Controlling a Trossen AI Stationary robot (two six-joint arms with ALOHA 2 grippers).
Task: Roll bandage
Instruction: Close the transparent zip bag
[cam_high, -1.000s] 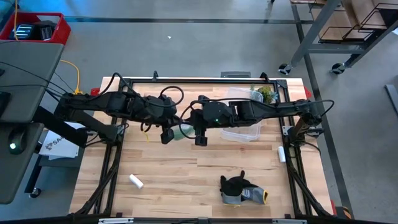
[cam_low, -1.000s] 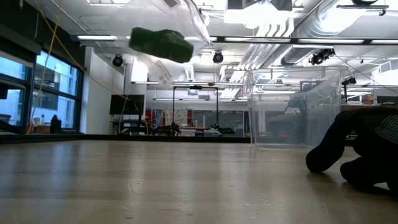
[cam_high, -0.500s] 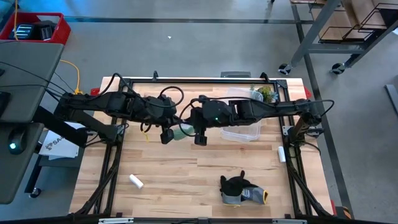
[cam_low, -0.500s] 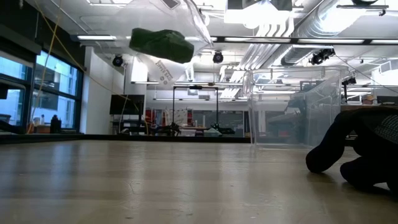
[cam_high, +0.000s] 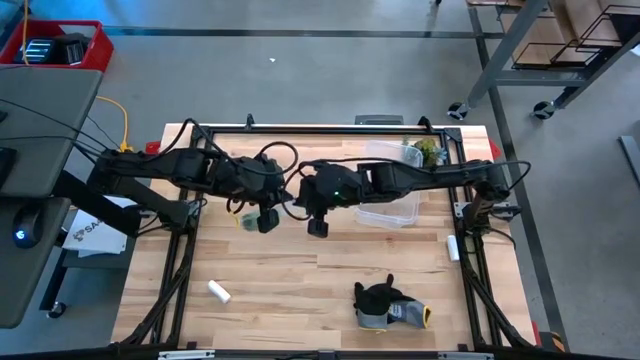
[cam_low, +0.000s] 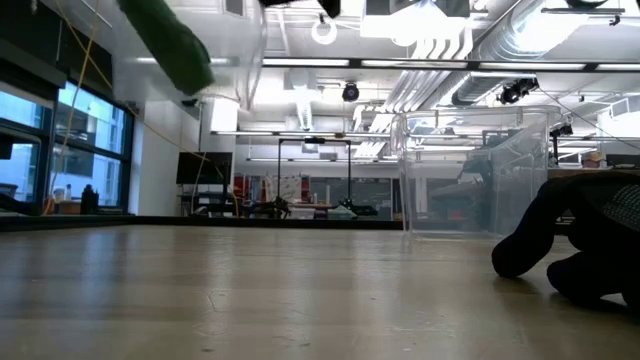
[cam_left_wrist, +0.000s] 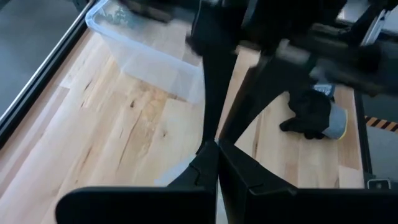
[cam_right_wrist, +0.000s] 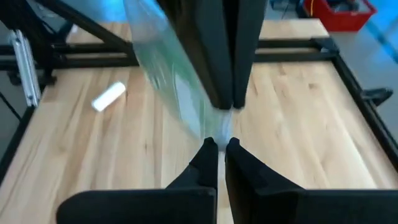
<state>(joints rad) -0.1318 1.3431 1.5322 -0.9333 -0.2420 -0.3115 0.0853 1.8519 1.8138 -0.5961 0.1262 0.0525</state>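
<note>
Bandage (cam_low: 170, 45) hangs in a clear bag (cam_right_wrist: 168, 81) high over my table (cam_high: 300, 275). Both grippers' fingers are pinched together on the bag. It could slip and drop.

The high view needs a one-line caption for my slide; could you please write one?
Both arms meet above the wooden table, left hand and right hand shut on a clear bag holding the green bandage.

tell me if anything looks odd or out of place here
Mainly the bandage: it sits inside a clear plastic bag held up off the table between the left gripper and right gripper, not laid out for rolling.
</note>
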